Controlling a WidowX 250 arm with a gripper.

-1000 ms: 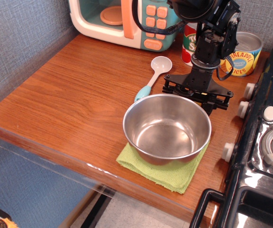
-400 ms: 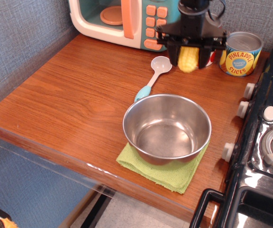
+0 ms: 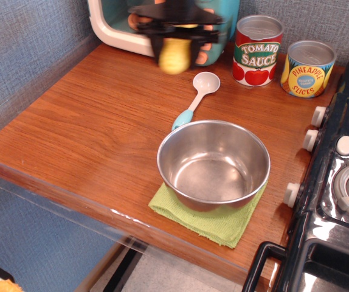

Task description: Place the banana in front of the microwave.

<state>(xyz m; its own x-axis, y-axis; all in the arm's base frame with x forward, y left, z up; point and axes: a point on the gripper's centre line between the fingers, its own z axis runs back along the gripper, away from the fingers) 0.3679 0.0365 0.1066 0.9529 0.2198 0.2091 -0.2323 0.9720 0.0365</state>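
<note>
Observation.image shows the black tool (image 3: 174, 44), motion-blurred, pinching the yellow banana (image 3: 174, 55), which hangs above the tabletop (image 3: 95, 128) directly before the microwave (image 3: 115, 24). A white spoon (image 3: 196, 96) lies just right of it, with the steel pot (image 3: 213, 163) on a green cloth (image 3: 223, 226) nearer the camera. Tomato sauce can (image 3: 258, 50) and pineapple can (image 3: 309, 68) stand at the back right beside the stove (image 3: 338, 201).

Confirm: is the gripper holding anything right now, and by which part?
Yes. The gripper holds the banana by its upper end; the lower part hangs free above the table, in front of the microwave.
</note>
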